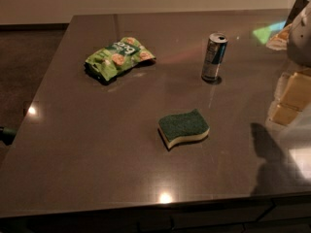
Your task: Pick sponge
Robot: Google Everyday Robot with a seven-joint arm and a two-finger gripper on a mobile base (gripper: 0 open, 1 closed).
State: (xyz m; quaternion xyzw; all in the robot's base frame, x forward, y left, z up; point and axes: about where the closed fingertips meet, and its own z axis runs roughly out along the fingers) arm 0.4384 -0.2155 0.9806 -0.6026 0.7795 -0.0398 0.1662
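A sponge (183, 127) lies flat on a dark, glossy table (87, 149), a little right of the middle and nearer than the other things. Its dark green scouring side faces up, and the pale yellow foam shows along its near, wavy edge. Nothing touches it.

Far and to the left lies a crumpled bright green bag (119, 57) with printed pictures, well apart from the sponge. Far and slightly right of the sponge a can (214, 57) stands upright, silver and blue, with its top showing.

The gripper (303, 33) shows as a pale shape with yellow fingers, cut off by the far right edge, above the table and well apart from the sponge. It is spread open.

Near the right edge, the gripper's blurred yellow fingers hang above the tabletop. A dark shadow (265, 154) falls nearer, right of the sponge.
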